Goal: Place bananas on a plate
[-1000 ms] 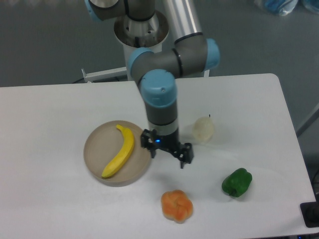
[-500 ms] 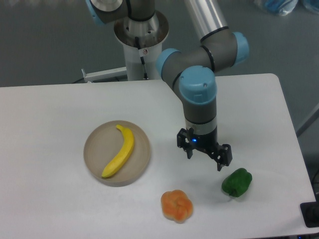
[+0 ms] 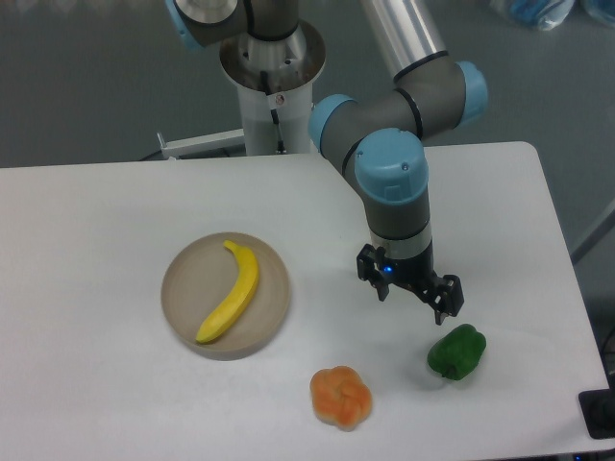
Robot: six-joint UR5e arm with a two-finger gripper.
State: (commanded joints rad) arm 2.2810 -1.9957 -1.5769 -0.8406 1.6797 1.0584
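The smooth, curved yellow banana (image 3: 231, 291) is lying diagonally inside the round, matte tan plate (image 3: 272, 317) at centre left of the white desk (image 3: 96, 240), while the black tool (image 3: 414, 294), spread and gripping nothing, is hanging right of centre above a glossy green pepper (image 3: 456, 351).

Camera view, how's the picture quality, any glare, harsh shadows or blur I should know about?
Fixed camera view: even, soft lighting; only faint shadows under the plate and green pepper; a bright sheen along the metal arm tube; overall slightly soft, the gripper fingertips especially indistinct; the banana reads clearly.
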